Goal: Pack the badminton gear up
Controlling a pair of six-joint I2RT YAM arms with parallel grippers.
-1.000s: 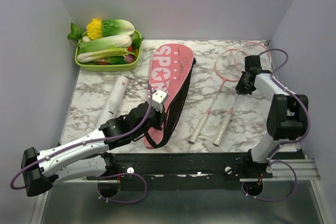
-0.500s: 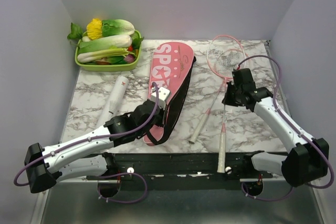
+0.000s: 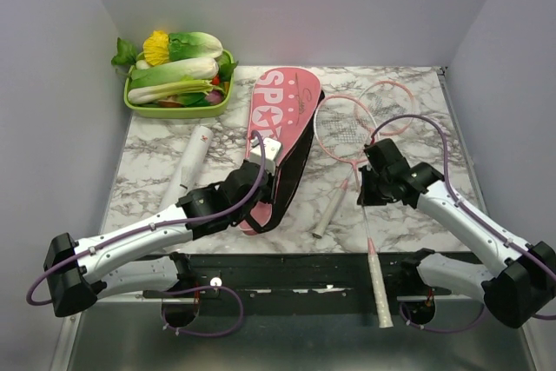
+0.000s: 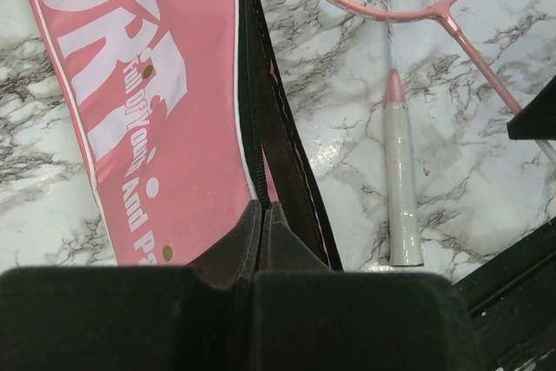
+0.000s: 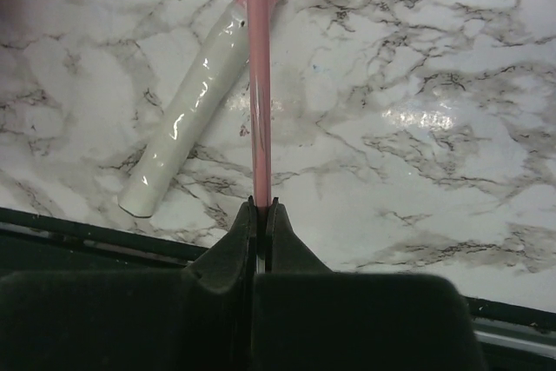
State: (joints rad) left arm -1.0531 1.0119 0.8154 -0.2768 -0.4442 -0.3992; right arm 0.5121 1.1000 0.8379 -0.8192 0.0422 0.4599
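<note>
The long pink cover (image 3: 282, 123) with white lettering lies mid-table, also in the left wrist view (image 4: 148, 102). My left gripper (image 3: 261, 182) is shut on its black zipper edge (image 4: 261, 136) near the narrow end. My right gripper (image 3: 363, 188) is shut on the pink shaft (image 5: 259, 84) of one racket. That racket's head (image 3: 343, 128) lies beside the cover, and its handle (image 3: 380, 301) sticks out past the table's near edge. The second racket lies on the table with its white handle (image 3: 326, 219) near the cover (image 5: 187, 136). A white tube (image 3: 191, 158) lies at the left. No shuttlecocks show.
A green tray (image 3: 139, 107) of leafy vegetables stands at the back left corner. Grey walls close in the table on three sides. The black rail (image 3: 295, 271) with the arm bases runs along the near edge.
My right arm has swung its racket left and nearer, so the head now lies beside the cover and the handle overhangs the near edge. My left gripper has stayed on the cover's edge.
</note>
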